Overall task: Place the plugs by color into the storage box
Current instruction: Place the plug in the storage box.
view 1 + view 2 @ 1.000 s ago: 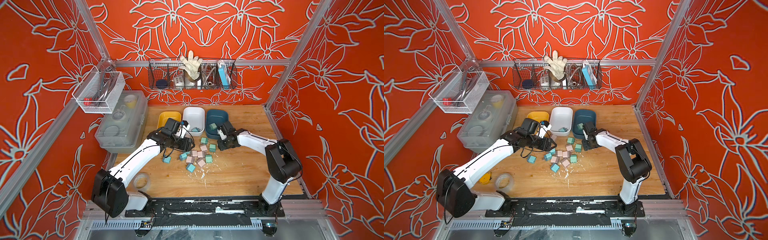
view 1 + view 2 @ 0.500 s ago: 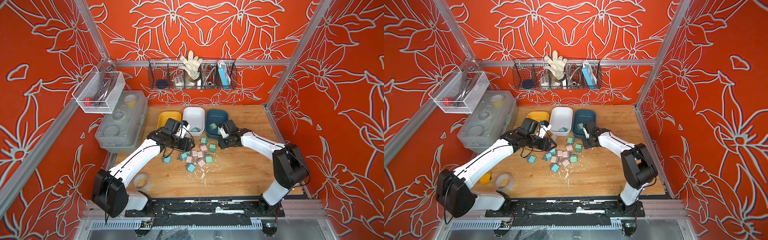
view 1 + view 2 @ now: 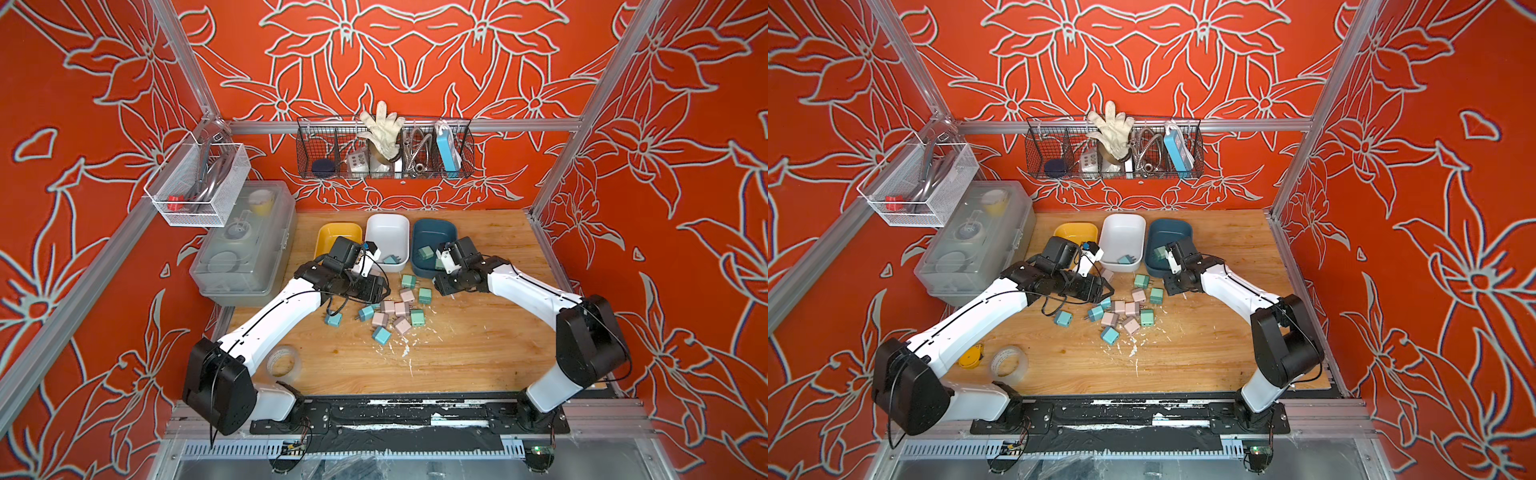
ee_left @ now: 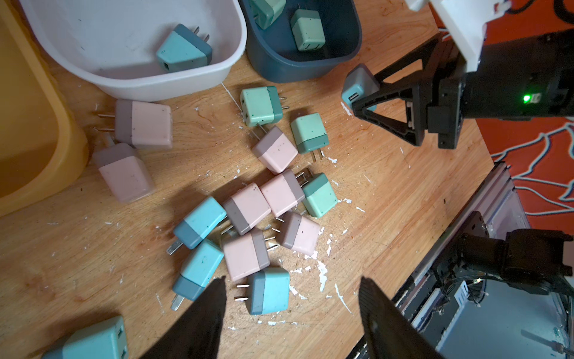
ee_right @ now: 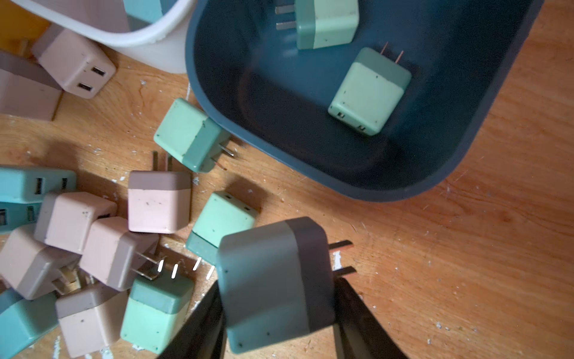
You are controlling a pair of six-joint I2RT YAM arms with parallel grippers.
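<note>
Plug (image 5: 267,279), clamped in right gripper (image 5: 279,287), beside blue bin (image 5: 279,108)

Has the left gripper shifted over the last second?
No. Against the white bin in both top views, the left gripper stays put at its near-left corner, jaws open above the loose plugs.
</note>
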